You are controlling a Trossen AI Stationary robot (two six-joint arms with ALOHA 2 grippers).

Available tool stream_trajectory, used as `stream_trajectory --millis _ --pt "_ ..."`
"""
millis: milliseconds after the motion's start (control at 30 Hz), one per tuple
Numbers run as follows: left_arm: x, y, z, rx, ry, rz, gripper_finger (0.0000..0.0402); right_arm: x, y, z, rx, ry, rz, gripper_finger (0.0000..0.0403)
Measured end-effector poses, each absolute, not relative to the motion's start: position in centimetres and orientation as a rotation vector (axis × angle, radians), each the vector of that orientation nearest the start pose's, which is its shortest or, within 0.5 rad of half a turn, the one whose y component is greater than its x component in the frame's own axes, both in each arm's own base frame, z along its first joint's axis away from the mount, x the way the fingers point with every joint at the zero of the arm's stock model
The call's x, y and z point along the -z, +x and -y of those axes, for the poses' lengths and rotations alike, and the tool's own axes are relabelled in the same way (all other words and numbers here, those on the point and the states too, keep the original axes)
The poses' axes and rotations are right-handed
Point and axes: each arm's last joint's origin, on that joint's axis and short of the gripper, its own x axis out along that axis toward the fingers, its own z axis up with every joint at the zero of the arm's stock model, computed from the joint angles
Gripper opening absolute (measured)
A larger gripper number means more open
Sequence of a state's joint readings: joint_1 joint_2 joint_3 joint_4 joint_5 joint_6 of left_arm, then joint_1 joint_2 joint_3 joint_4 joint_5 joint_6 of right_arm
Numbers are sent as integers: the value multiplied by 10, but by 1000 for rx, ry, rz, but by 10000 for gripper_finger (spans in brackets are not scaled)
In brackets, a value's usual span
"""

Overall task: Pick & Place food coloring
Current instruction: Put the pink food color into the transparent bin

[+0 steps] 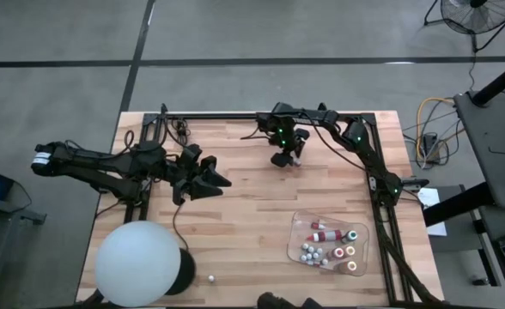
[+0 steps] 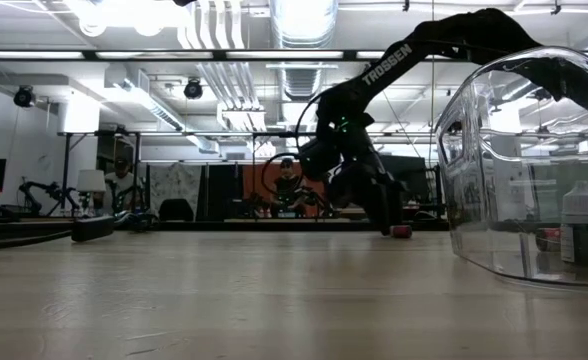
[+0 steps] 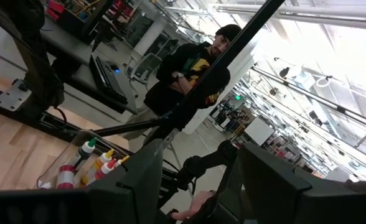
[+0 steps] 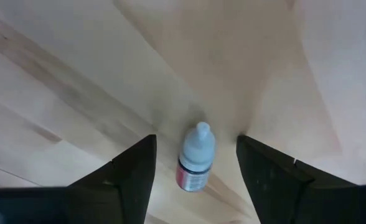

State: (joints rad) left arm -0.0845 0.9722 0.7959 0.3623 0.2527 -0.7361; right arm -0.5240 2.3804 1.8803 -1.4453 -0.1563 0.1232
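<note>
Pale wooden planks make up the desk (image 1: 252, 206), which stands on a grey floor, with a workshop and a person in a dark jacket (image 3: 189, 68) visible beyond it. At the far middle of the desk the right gripper (image 1: 289, 160) points down at the wood, its jaws spread wide. Between its fingers (image 4: 127, 171), touching neither, lies one food coloring bottle (image 4: 195, 157) on its side, whitish with a red band. It shows in the low view as a small red spot (image 2: 402, 231) just beside the jaws. Well away from those jaws, near the right front of the desk, a clear tray (image 1: 300, 225) holds the other food coloring bottles (image 1: 328, 245). The left gripper (image 1: 218, 181) hangs above the desk's left half with its jaws parted and empty. A big white ball (image 1: 137, 262) sits at the front left, well apart from both sets of jaws.
</note>
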Motion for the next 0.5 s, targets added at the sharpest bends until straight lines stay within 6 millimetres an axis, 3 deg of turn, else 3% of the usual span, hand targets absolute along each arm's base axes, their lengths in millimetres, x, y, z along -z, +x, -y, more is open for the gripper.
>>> stream_trajectory --millis 267,500 --pt "-355 216 26 389 -708 54 181 -129 366 206 359 737 -1827 197" --pt "-355 216 26 389 -708 54 181 -128 365 207 360 737 -1829 142"
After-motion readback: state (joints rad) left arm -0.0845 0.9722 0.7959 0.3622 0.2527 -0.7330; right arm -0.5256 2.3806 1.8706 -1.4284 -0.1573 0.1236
